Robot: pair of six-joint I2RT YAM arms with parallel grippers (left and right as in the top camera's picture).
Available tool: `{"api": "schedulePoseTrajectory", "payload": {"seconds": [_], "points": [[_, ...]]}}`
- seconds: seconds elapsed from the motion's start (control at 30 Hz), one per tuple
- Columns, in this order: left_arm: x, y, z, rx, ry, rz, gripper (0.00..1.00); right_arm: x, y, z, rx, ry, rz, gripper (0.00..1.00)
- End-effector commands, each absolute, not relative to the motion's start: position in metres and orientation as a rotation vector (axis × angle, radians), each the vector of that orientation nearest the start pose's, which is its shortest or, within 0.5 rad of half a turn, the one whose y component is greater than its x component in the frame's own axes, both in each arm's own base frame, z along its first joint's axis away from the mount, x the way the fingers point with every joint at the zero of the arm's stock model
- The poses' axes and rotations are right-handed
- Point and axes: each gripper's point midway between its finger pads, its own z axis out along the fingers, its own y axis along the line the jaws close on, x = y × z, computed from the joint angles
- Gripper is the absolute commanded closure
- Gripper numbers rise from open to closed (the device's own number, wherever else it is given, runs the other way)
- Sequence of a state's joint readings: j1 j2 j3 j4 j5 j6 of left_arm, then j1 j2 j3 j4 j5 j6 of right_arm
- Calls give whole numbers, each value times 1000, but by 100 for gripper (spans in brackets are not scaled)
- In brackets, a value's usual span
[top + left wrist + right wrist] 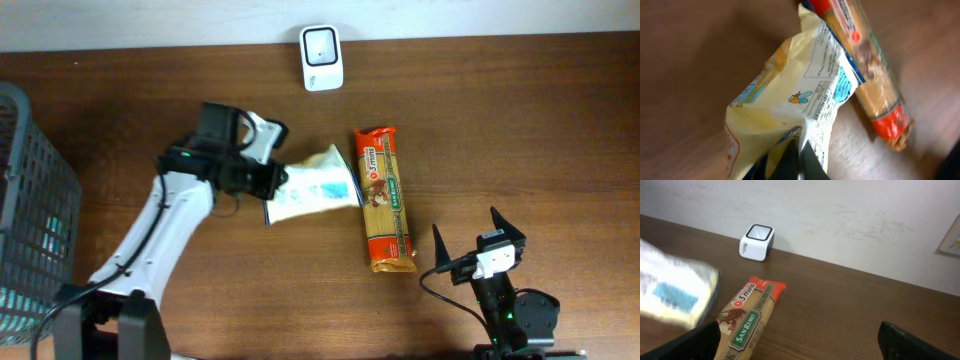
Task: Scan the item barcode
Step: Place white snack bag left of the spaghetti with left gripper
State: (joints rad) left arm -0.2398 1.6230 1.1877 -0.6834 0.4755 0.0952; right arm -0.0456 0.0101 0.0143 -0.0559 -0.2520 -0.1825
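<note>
we see the left gripper (268, 182) pinching the pouch (312, 187) by one end, so its printed face stays free for the scanner (322, 57), well apart. right gripper (463, 219) sits wide open, empty, near the pasta pack (386, 200).

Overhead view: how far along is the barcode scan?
Done: the left gripper has the pale yellow bag in its jaws. In hand: the bag is beside the pasta packet, away from the white scanner. Left: presenting its barcode to the scanner.

Snack bag (312, 185) is just left of pasta packet (387, 200), scanner (322, 57) behind both
</note>
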Motion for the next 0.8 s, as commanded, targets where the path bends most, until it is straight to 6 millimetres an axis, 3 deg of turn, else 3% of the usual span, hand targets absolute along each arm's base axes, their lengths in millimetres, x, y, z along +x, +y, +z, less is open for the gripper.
{"api": "schedulePoseTrajectory", "payload": {"seconds": [0.0, 0.1, 0.17, 0.23, 0.27, 0.33, 0.37, 0.4, 0.43, 0.5, 0.57, 0.63, 0.7, 0.77], "points": [[346, -177, 126, 654, 2560, -649, 3, 243, 31, 162, -295, 1597, 34, 1], [351, -176, 136, 637, 2539, -646, 1, 243, 31, 162, -295, 1597, 34, 1], [366, -168, 172, 606, 2467, -624, 1, 243, 31, 162, -295, 1597, 34, 1], [383, -147, 218, 542, 2394, -543, 1, 243, 31, 162, -295, 1597, 34, 1], [398, -108, 268, 429, 2331, -388, 1, 243, 31, 162, -295, 1597, 34, 1], [405, -42, 325, 227, 2264, -172, 1, 243, 31, 162, -295, 1597, 34, 1], [402, -3, 351, 61, 2231, -78, 1, 243, 31, 162, -296, 1597, 33, 1], [392, 55, 377, -174, 2170, 35, 1, 243, 31, 162, -296, 1597, 33, 1], [384, 88, 387, -304, 2127, 87, 1, 243, 31, 162, -295, 1597, 34, 1], [360, 151, 392, -529, 2073, 174, 1, 243, 31, 162, -296, 1597, 33, 1], [332, 214, 375, -744, 2063, 258, 1, 243, 31, 162, -295, 1597, 34, 1], [317, 244, 359, -858, 2066, 285, 1, 243, 31, 162, -296, 1597, 33, 1], [300, 287, 319, -1010, 2113, 287, 1, 243, 31, 162, -295, 1597, 34, 1], [297, 309, 282, -1001, 2228, 306, 1, 243, 31, 162, -295, 1597, 34, 1]]}}
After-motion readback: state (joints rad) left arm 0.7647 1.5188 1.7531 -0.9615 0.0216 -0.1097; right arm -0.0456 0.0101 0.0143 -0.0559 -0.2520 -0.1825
